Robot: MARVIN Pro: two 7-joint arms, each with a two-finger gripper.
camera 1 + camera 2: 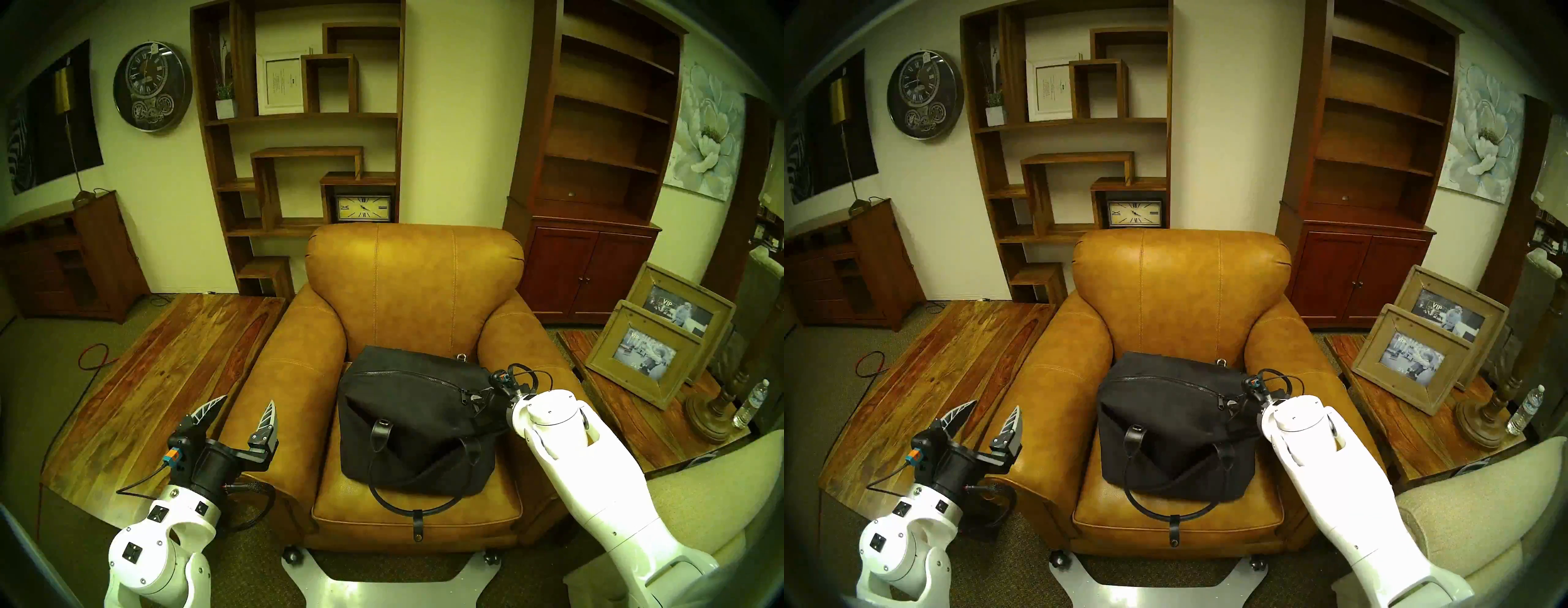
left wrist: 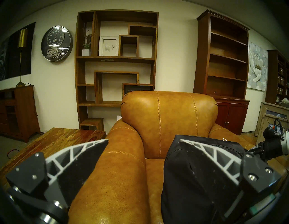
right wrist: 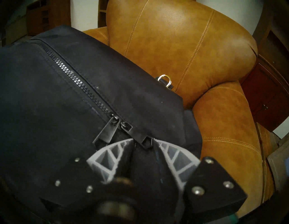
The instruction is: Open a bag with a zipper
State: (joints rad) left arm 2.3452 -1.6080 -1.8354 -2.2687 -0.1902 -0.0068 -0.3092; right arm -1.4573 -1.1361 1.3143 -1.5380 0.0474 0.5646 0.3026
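**Black bag on tan chair, right hand at the pulls**

Tan leather armchair point(image 1: 407, 305) fills my head view. Notes run left to right.

Left gripper point(image 1: 246, 414): parked beside the chair's arm, clear of everything, fingers spread wide with nothing between them. I judge it is waiting to brace the bag later.

Bag point(image 1: 407, 424): sits on the seat cushion, loop handles point(image 1: 407, 496) drooping over the seat's front edge. Zipper point(image 1: 407, 375) arcs across the top, teeth meshed along the whole stretch I can see, so nothing is open yet.

Right gripper point(image 3: 143, 146): tips partly parted, straddling the end of one pull tab point(image 3: 137, 133); the second tab point(image 3: 106, 133) hangs just left of it. Whether the pads actually pinch the tab, I cannot tell. Both sliders sit together at this end, so it makes sense to start here.

Writing: "VIP" on the framed photos point(image 1: 645, 352) at far right; Roman numerals on the shelf clock point(image 1: 364, 208).
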